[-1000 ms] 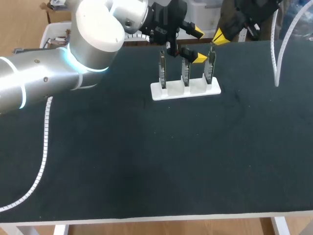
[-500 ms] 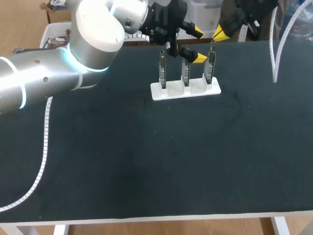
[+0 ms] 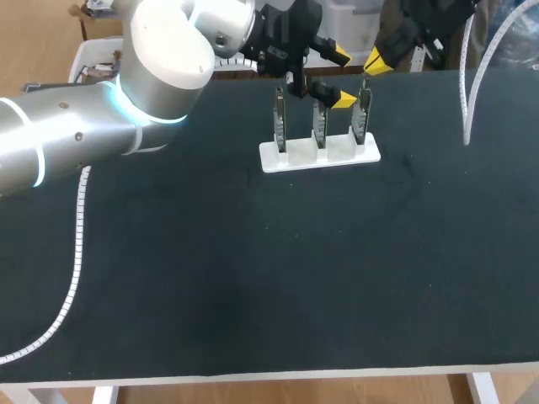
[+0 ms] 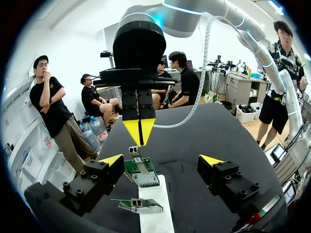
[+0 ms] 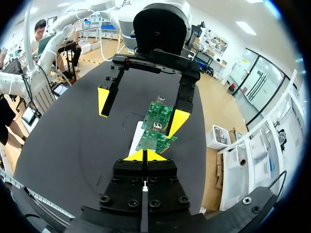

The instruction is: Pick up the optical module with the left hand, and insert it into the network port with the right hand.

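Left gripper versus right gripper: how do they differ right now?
The left gripper is open, tips wide apart; the right gripper is shut, tips pressed together. The left gripper hangs over the circuit boards in the white rack; the right gripper hangs at the row's end. Both have yellow tips.

No writing can be read anywhere; the circuit boards [image 5: 156,127] perhaps carry markings, too small to tell.
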You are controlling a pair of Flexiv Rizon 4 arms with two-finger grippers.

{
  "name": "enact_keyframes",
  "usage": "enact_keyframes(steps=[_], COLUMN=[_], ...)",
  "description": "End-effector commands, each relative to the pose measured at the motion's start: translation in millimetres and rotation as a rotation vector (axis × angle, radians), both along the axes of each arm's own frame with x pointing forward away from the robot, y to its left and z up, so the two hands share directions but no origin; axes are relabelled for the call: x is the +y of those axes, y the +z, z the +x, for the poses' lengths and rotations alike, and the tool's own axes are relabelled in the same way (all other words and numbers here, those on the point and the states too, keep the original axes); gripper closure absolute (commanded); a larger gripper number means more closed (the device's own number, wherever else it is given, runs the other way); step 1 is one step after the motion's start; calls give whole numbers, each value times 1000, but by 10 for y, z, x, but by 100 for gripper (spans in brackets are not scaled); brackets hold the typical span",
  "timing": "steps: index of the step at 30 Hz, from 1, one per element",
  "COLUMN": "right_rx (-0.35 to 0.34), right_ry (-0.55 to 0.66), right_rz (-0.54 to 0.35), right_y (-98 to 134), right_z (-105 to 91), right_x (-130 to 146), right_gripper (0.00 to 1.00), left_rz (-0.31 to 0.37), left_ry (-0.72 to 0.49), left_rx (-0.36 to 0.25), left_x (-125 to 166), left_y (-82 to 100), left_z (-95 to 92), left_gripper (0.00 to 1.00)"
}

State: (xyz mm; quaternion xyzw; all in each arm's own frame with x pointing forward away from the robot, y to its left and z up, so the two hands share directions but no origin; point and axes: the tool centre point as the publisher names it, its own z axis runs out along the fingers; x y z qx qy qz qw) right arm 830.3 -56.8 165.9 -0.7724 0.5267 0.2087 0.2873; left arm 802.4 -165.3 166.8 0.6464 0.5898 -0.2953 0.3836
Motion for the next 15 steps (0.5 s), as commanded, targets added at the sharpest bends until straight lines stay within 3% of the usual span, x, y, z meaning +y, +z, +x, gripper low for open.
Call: enact_keyframes(steps=[1, 15], right_rx=[5, 11], right_ry=[8, 17], right_rz=[2, 1], right_y=[15, -7], right_z=[52, 161], right_x=[-5, 61], right_gripper=[100, 100], left_rz=[4, 4], left_ry=[1, 1], left_rx=[1, 1], left_x=[-6, -6], left_y=[7, 7], left_z=[-1, -1], left_gripper=[0, 0])
